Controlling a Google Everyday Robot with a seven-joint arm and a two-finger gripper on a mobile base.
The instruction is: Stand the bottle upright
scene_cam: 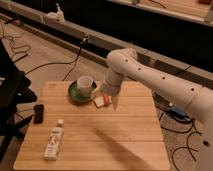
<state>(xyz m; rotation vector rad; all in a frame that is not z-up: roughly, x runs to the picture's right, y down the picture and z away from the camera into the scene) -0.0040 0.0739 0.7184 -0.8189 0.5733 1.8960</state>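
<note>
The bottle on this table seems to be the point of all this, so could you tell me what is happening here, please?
The bottle lies flat near the front left of the wooden table, not yet stood upright. The robot's gripper hangs over the far side, apart from the bottle, beside a small red-and-white object and the white cup on its green plate. A small black object lies by the left edge.

White, dark-dotted arm; pincer above table

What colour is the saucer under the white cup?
Green; the camera view shows the saucer beneath the cup, with the gripper hovering just right of it.
</note>
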